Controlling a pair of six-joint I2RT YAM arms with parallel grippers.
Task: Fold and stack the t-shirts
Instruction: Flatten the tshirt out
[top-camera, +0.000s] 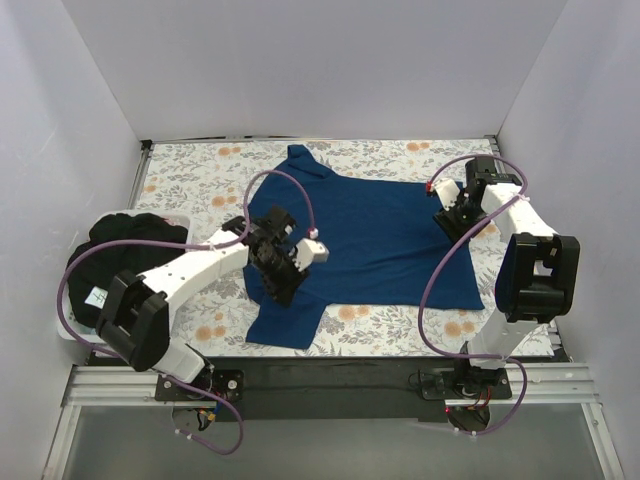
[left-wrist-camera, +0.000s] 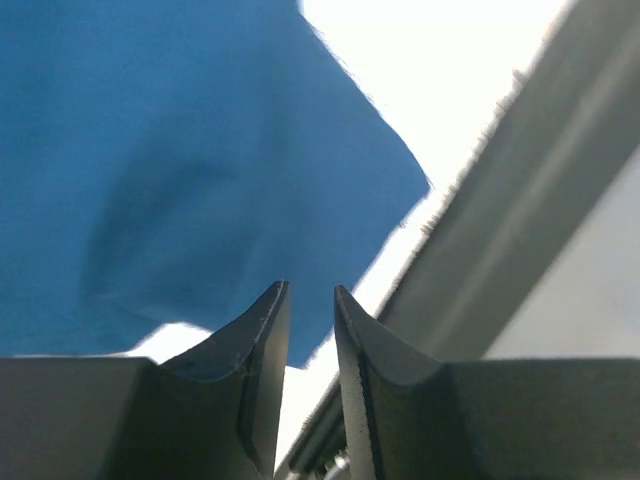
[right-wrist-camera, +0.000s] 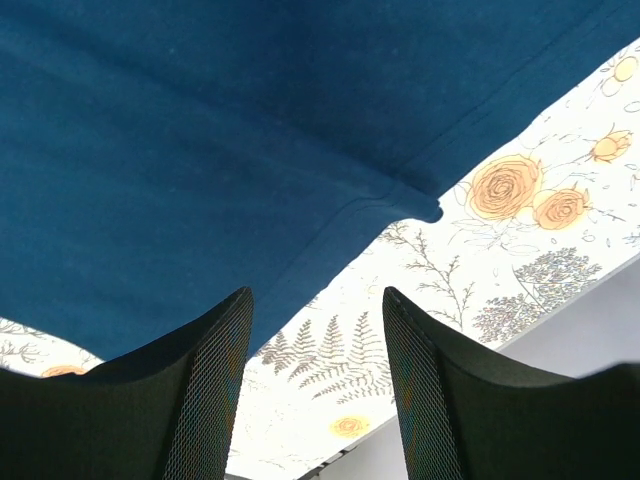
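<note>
A dark royal blue t-shirt (top-camera: 380, 240) lies spread flat on the floral cloth (top-camera: 190, 180) in the middle of the table, one sleeve pointing toward the near edge. My left gripper (top-camera: 283, 292) hovers over the shirt's left side near that sleeve. In the left wrist view the gripper (left-wrist-camera: 311, 287) is slightly open, with nothing between its fingers and blue cloth (left-wrist-camera: 180, 150) beyond. My right gripper (top-camera: 448, 224) sits at the shirt's right edge. It (right-wrist-camera: 316, 292) stands open and empty, just off the shirt's hem (right-wrist-camera: 250, 120). A black t-shirt (top-camera: 125, 240) with a small white tag (top-camera: 97, 296) lies heaped at the far left.
The floral cloth (right-wrist-camera: 420, 300) covers the table top up to white walls at the back and both sides. A metal rail (top-camera: 330, 385) runs along the near edge by the arm bases and also shows in the left wrist view as the rail (left-wrist-camera: 500, 200).
</note>
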